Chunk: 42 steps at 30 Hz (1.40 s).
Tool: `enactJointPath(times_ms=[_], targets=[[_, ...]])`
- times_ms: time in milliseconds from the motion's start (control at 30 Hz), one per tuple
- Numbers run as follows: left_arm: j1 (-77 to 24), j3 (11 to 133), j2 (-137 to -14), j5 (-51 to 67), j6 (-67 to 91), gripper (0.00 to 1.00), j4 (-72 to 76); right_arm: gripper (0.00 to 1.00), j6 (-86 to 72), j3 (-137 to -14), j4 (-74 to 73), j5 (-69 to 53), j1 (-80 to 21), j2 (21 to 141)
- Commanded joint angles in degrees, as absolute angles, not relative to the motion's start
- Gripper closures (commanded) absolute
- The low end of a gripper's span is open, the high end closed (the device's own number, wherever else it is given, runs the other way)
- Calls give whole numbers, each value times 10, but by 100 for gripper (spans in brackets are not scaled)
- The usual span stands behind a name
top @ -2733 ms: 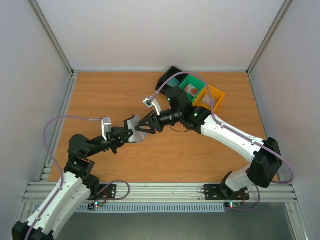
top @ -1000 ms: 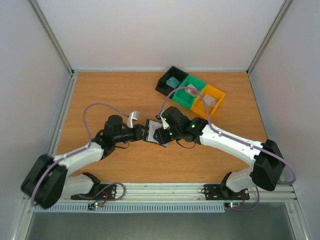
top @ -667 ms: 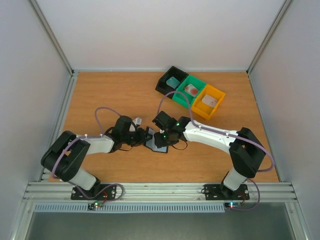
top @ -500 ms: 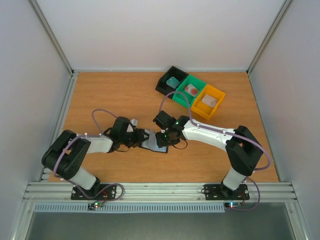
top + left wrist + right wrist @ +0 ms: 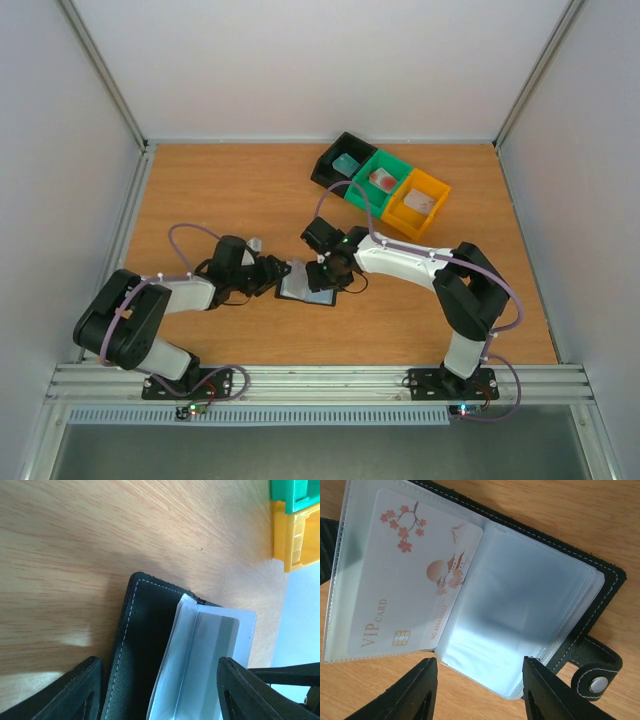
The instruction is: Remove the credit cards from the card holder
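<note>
Left claw [image 5: 282,276] opened; card holder [image 5: 308,287] flat, white card [image 5: 405,575] inside; trays [image 5: 362,200] beyond.

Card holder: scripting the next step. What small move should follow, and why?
Probably lower the right pincer onto the white VIP card and pinch its edge: the card holder lies open, the card sits in a clear sleeve, and the pincer hangs open just over it.
</note>
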State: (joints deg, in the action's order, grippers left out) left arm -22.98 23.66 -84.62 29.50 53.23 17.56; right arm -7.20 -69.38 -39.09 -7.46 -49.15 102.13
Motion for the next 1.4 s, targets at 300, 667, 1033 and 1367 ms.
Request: enactJointPath(times_ms=[300, 667, 1033, 1367], targets=[[-229, 240, -835, 365, 491, 31, 228, 51, -76, -719, -402, -88, -484, 1039], [-237, 236, -827, 392, 482, 33, 269, 45, -74, -729, -405, -86, -484, 1053], [-258, 263, -880, 313, 465, 63, 213, 44, -79, -706, -381, -87, -482, 1040], [-260, 246, -845, 336, 460, 100, 263, 51, -55, -586, -232, -252, -411, 951]])
